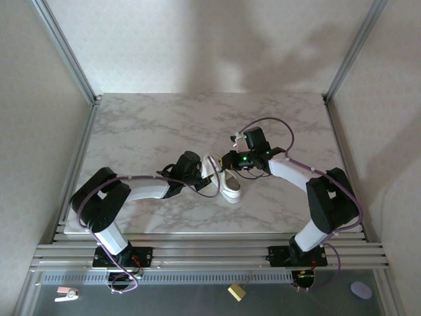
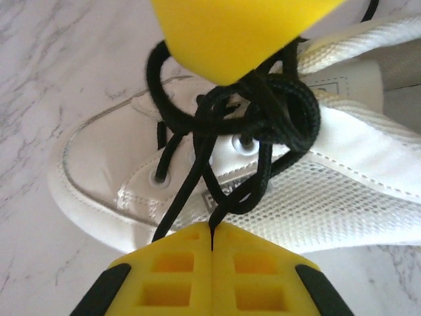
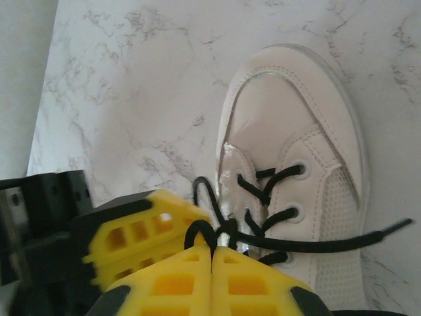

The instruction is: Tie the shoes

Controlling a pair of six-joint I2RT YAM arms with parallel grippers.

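Sneaker (image 1: pixel 229 185) is set mid table (image 1: pixel 145 125), between both arms. One black lace (image 2: pixel 263 118) strand is pinched by left gripper (image 2: pixel 212 232), another by right gripper (image 3: pixel 214 249). Knot-tightening is judged the step in hand; opposed outward pulls are called for.

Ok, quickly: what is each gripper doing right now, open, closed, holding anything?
Left gripper: closed, pinching a black lace of the white sneaker.
Right gripper: closed, also pinching a black lace.

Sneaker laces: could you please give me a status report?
Left gripper jaws shut on black lace. Right gripper likewise. White sneaker on table, no bow. Grippers crowd together.
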